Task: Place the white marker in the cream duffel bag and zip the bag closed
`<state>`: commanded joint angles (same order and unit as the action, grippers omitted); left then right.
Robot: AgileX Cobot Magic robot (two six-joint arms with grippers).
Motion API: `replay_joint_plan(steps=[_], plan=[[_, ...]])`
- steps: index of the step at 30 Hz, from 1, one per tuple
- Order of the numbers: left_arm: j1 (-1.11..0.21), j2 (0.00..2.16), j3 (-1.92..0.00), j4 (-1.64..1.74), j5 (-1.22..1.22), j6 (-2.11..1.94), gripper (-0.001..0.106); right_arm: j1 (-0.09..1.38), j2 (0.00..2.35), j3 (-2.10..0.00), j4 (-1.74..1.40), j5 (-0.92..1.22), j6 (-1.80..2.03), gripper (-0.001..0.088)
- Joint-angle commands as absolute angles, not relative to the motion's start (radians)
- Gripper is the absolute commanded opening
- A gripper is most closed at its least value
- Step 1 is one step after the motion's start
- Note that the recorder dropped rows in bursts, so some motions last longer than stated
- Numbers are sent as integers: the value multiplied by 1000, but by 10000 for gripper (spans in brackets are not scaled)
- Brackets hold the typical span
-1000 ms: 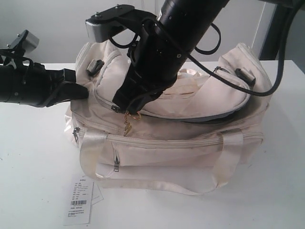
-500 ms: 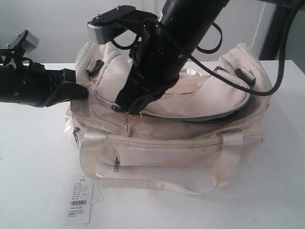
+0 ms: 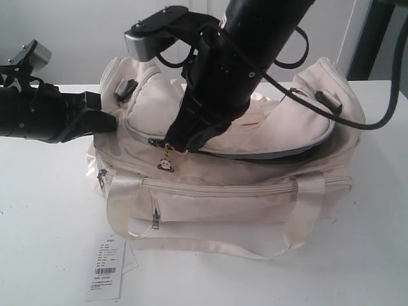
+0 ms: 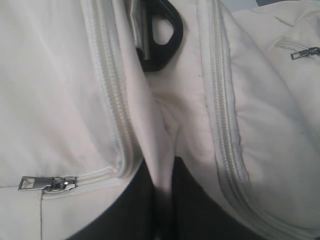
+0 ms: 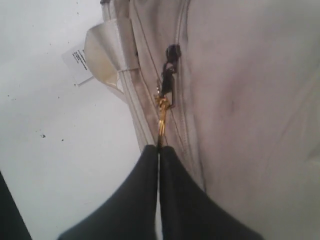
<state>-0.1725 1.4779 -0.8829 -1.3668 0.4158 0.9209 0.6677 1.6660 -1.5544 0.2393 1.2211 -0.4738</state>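
The cream duffel bag (image 3: 242, 197) lies on the white table (image 3: 44, 223). Its curved top flap sits slightly apart from the body at the front right, where grey lining shows. My right gripper (image 3: 180, 145) reaches across the bag and is shut on the gold zipper charm (image 5: 161, 117), just below the dark zipper slider (image 5: 171, 55). A small pendant (image 3: 165, 165) dangles beneath it. My left gripper (image 3: 108, 121) is shut on a fold of the bag's fabric (image 4: 159, 150) at its left end. The white marker is out of view.
A white paper barcode tag (image 3: 105, 271) lies on the table in front of the bag's left corner. A shiny strap handle (image 3: 191, 242) droops over the front. A black buckle (image 4: 160, 35) sits on the bag's end. A dark post (image 3: 366, 38) stands at the back right.
My right arm has shifted a little to the right with the charm still pinched. The pendant has swung and now hangs face-on. The left gripper has not moved.
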Motion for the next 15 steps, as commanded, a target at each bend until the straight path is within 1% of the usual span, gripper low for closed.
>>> replay_joint_plan(steps=[10, 14, 15], plan=[[-173, 1478, -883, -1367, 416, 921, 0, 668, 1666, -1513, 231, 1221, -467, 0], [-173, 1478, -883, -1367, 420, 921, 0, 668, 1666, -1513, 388, 1221, -470, 1], [-173, 1478, -883, -1367, 420, 921, 0, 668, 1666, -1513, 435, 1221, -480, 15]])
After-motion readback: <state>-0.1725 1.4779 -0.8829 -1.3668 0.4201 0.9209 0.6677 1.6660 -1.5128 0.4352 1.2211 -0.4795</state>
